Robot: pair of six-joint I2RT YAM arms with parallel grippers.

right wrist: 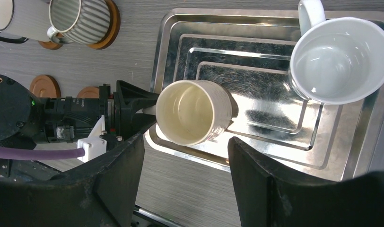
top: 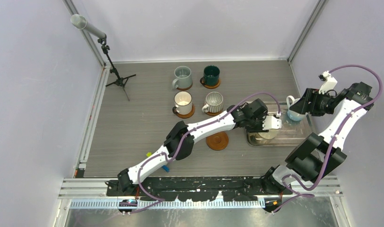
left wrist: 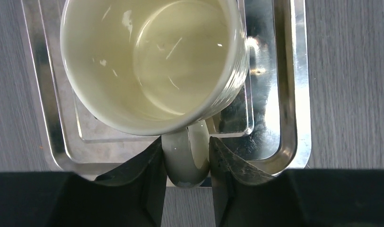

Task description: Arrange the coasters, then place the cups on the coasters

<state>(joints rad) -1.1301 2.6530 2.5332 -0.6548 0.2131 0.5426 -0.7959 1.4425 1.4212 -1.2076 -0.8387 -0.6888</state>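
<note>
A cream cup (left wrist: 147, 61) stands in the steel tray (left wrist: 294, 94), and my left gripper (left wrist: 185, 146) is closing on its handle, one finger to each side. The top view has that gripper (top: 275, 123) at the tray's left end. My right gripper (right wrist: 185, 142) hangs open over the tray's right end with nothing between its fingers. A white cup (right wrist: 339, 59) sits in the tray's far corner. Several cups stand on coasters at the back: grey-blue (top: 183, 77), dark green (top: 211, 74), white (top: 183, 101) and ribbed (top: 213, 101). One bare coaster (top: 217, 140) lies by the left forearm, and the right wrist view has two bare coasters (right wrist: 44, 86).
A black tripod (top: 117, 75) stands at the back left. Small coloured blocks (top: 149, 154) lie near the left arm's base. The tray (top: 294, 137) lies at the right, close to the side wall.
</note>
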